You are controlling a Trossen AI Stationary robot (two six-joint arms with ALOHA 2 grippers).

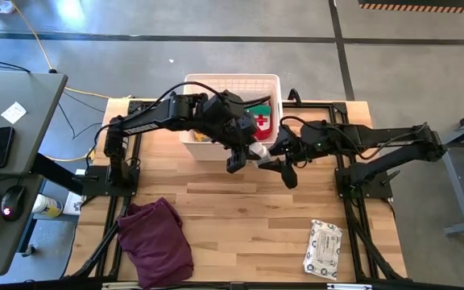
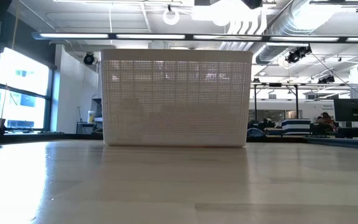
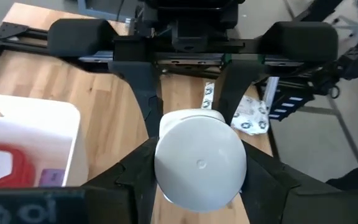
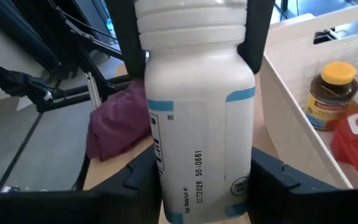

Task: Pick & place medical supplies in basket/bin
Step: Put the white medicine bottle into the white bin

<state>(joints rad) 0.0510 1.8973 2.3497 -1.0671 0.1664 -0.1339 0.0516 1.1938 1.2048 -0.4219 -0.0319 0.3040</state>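
A purple cloth (image 1: 156, 240) is seen near left on the counter (image 1: 240, 217); just in front of the white basket (image 1: 234, 83), a white bottle (image 4: 197, 118) is gripped between both the left end effector (image 1: 237, 161) and the right end effector (image 1: 284, 171); a wipes pack (image 1: 323, 248) lies near right.

- White bottle (image 4: 197, 124) is showing smooth, slightly glossy plastic.
- Basket (image 2: 176, 99) is looking like matt perforated plastic.
- Table (image 1: 240, 209) is showing pale wood planks.
- Purple cloth (image 1: 155, 242) is lying soft and crumpled.

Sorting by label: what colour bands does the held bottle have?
Blue bands on the white bottle; right wrist view.
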